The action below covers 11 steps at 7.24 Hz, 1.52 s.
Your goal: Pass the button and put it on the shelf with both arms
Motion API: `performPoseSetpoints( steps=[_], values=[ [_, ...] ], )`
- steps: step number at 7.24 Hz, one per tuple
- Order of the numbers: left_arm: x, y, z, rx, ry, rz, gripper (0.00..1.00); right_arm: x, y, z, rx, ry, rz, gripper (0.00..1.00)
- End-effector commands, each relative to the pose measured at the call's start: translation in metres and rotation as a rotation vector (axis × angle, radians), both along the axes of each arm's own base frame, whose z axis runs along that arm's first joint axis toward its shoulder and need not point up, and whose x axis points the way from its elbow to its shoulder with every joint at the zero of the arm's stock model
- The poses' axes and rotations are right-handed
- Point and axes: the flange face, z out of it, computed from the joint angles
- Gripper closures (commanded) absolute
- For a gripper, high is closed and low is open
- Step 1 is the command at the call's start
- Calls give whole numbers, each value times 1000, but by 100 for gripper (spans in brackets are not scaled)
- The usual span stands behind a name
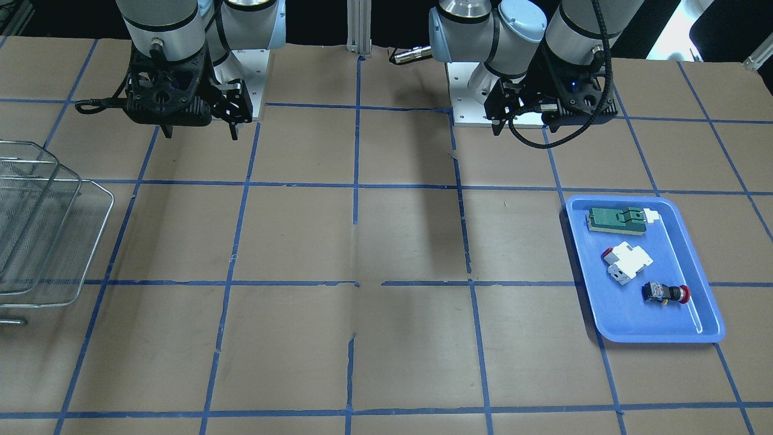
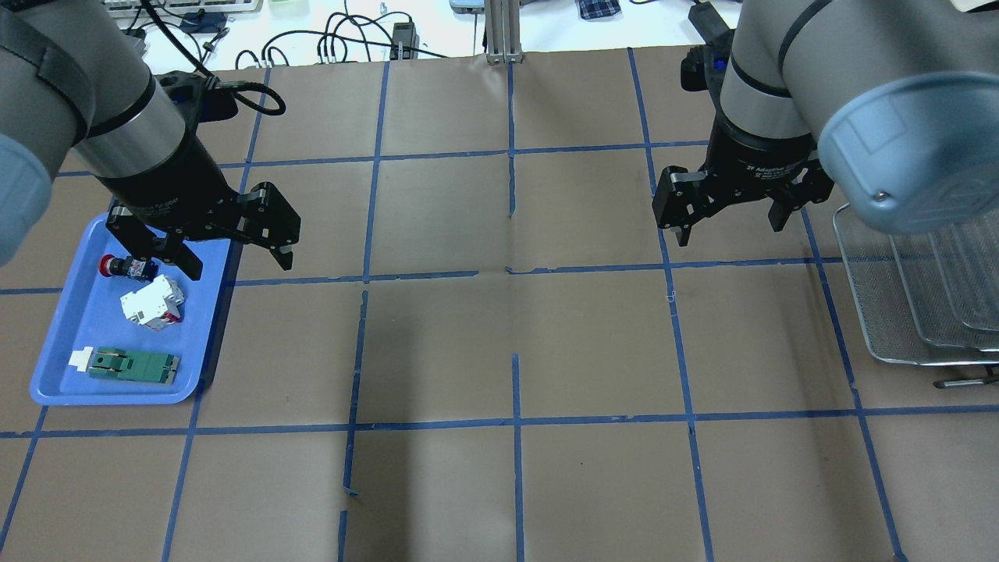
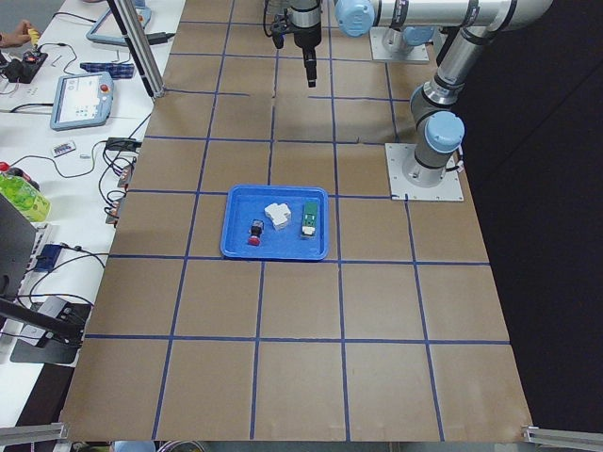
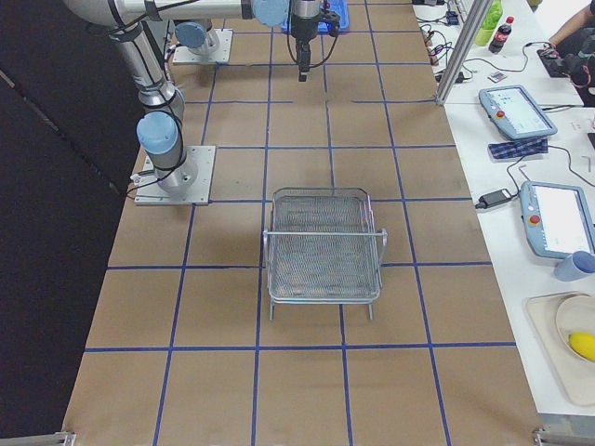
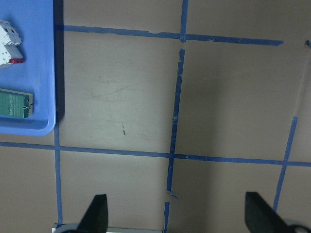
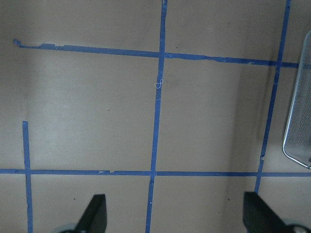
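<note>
Lying on its side in the blue tray (image 1: 616,308) on the robot's left, the button (image 1: 666,293) looks light, rigid and prone to rolling, best pinched across its black body; the left gripper (image 2: 234,261) and right gripper (image 2: 730,228) hang with jaws spread, empty.

Robotics lab: tape-gridded table (image 3: 301,320), teach pendants (image 4: 517,109), loose cables (image 2: 343,39).

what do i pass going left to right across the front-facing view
shelf → right gripper → left gripper → blue tray
</note>
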Motion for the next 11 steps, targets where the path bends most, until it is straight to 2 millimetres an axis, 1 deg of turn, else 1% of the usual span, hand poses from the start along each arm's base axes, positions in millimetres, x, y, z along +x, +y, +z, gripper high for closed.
performPoseSetpoints(
  steps=[1, 6, 9, 11],
  values=[
    [1, 2, 3, -6, -1, -2, 0, 0, 0, 0, 0, 0, 0, 0],
    [2, 0, 0, 0, 1, -1, 0, 0, 0, 0, 0, 0, 2, 0],
    [8, -5, 0, -12, 1, 9, 0, 0, 0, 0, 0, 0, 0, 0],
    [8, -8, 1, -33, -1, 11, 0, 0, 0, 0, 0, 0, 0, 0]
  ],
)
